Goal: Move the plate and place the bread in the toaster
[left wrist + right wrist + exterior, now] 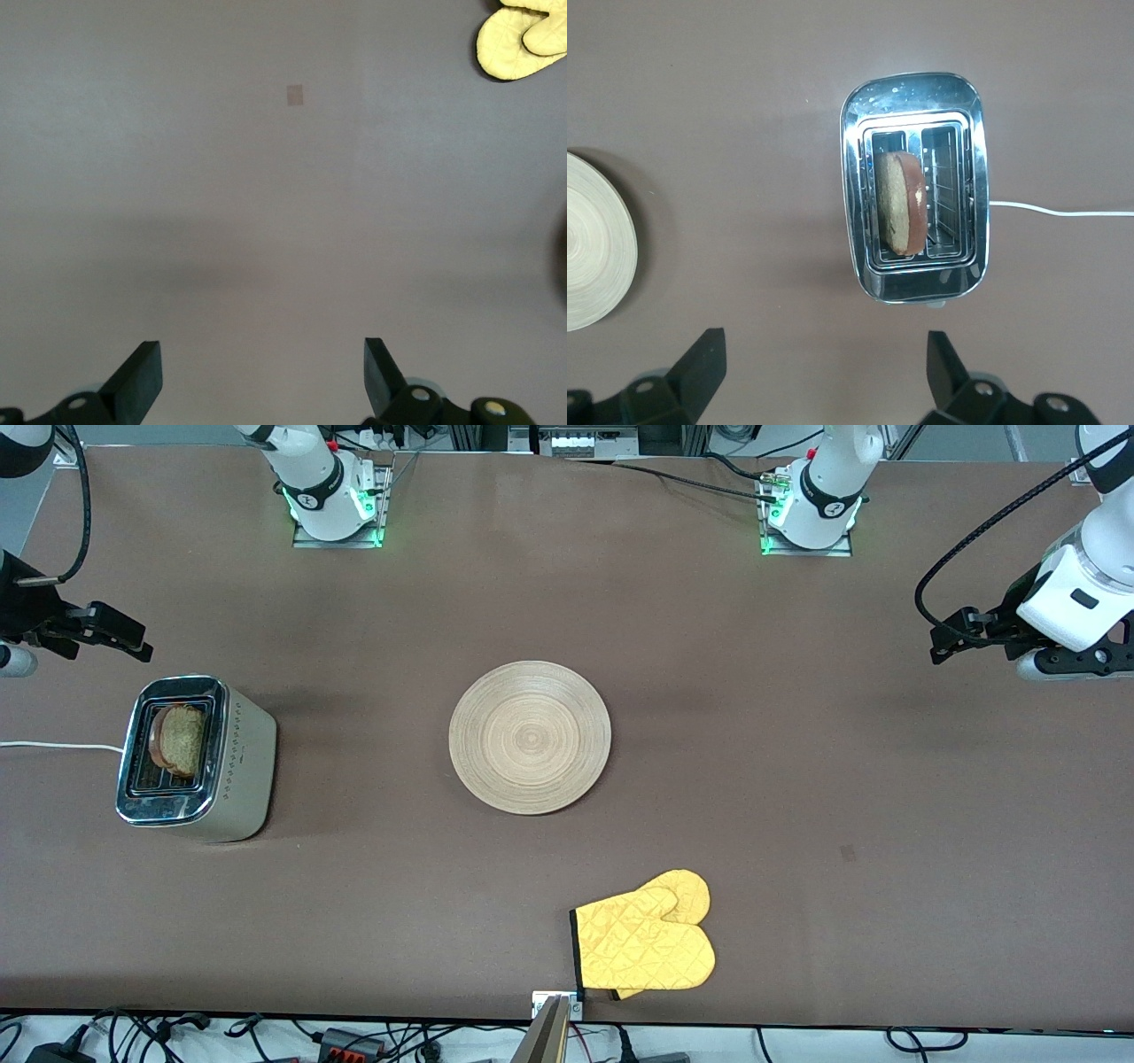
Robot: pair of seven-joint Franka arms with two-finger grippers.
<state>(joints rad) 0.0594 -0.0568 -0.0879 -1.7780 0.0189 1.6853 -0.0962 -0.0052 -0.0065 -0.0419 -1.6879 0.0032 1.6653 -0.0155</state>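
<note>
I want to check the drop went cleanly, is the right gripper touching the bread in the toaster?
Apart. In the right wrist view the right gripper is open, with bare table between its fingertips and the toaster, where the bread stands in one slot.

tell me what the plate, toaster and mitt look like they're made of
Plate: looks like light wood, matte, with concentric ring grain. Toaster: apparently polished metal, its rim mirror-bright and reflective. Mitt: yellow quilted fabric with diamond stitching and dark edging at the cuff.

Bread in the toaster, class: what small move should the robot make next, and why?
Probably none beyond keeping both arms back. The bread stands in a slot of the toaster, the plate lies bare mid-table, and the right tool and left tool are open.
</note>
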